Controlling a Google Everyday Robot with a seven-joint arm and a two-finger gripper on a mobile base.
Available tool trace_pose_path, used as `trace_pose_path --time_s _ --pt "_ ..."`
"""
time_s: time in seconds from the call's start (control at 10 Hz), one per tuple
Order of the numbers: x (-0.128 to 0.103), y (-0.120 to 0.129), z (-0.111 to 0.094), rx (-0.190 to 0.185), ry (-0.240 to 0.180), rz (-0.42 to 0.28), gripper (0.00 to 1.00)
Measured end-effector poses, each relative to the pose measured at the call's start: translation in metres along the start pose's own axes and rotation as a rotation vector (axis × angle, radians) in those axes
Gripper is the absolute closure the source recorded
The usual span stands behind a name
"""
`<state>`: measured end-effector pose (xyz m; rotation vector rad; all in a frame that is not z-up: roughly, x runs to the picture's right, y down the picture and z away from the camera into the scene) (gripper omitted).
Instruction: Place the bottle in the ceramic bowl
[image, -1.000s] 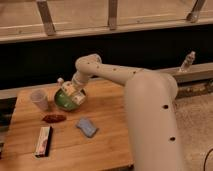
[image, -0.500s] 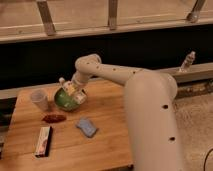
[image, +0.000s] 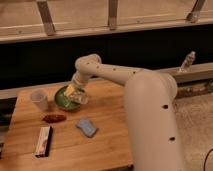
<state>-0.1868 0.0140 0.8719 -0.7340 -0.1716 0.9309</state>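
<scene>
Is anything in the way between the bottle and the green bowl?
Nothing visible. The claw is right over the bowl, with the bottle already let go into the bowl. The cup stands off to the bowl's side, not in between.

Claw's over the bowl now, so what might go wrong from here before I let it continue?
1. The claw sits low over the glossy green ceramic bowl with the small white plastic bottle let go inside; a bump from the claw might make it roll over the shallow rim.
2. The clear plastic cup stands just beside the bowl, so a sideways retreat may knock it over.
</scene>
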Motion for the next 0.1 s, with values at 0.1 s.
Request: trace_pose_path --time_s 0.1 --pt "-0.0001 0.0000 -0.0001 0.000 0.000 0.000 0.20"
